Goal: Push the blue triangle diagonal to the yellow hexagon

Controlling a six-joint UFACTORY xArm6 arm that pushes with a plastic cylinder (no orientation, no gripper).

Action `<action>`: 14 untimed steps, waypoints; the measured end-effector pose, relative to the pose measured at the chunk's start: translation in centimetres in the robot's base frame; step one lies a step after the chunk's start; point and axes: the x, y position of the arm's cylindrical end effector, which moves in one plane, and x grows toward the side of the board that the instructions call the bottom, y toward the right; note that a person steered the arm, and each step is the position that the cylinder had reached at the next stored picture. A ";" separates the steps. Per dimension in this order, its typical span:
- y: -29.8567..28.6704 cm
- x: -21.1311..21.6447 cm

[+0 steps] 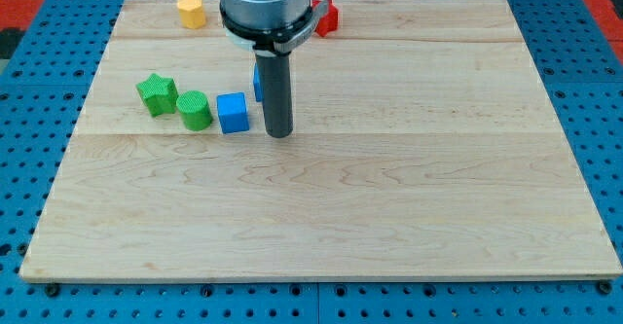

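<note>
The yellow hexagon sits near the board's top edge, left of centre. A blue block, which may be the blue triangle, shows only as a thin sliver behind the rod, so its shape cannot be made out. My tip rests on the board just below and right of that sliver, and close to the right of a blue cube. The arm's grey body hides the area above the rod.
A green star and a green cylinder stand in a row left of the blue cube. A red block sits at the top, partly hidden by the arm. The wooden board lies on a blue pegboard.
</note>
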 end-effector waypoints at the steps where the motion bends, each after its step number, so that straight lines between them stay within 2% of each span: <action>1: -3.2 -0.9; 2: -5.1 -2.1; 4: -4.5 -5.2; 6: -3.0 -4.4; 7: 2.6 -4.4; 9: 6.1 -4.8; 11: -2.7 -7.2; 12: 0.0 -6.2; 13: 5.7 -6.1; 14: 6.3 -9.5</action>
